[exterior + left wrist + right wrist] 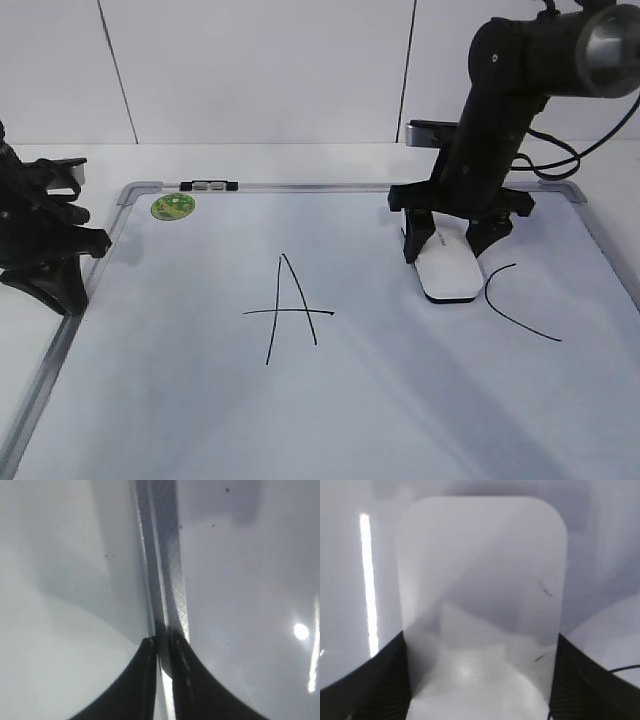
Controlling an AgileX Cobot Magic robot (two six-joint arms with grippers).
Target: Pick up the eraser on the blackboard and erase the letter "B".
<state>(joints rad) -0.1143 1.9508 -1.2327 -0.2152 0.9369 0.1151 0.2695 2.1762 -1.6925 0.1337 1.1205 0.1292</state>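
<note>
The right gripper (449, 248) clamps the white rounded plastic eraser (447, 269) on the grey-framed white blackboard (360, 400), where no B shows; lift clear next, judging the wiping done

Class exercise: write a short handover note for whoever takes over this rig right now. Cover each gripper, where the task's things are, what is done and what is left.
Right gripper: jaws clamped on the eraser, which rests on the blackboard between the A and the C.
Left gripper: jaws shut, empty, parked over the board's left frame.
Done: no B visible between the letters.
Left: check under the eraser, then set it down.
</note>
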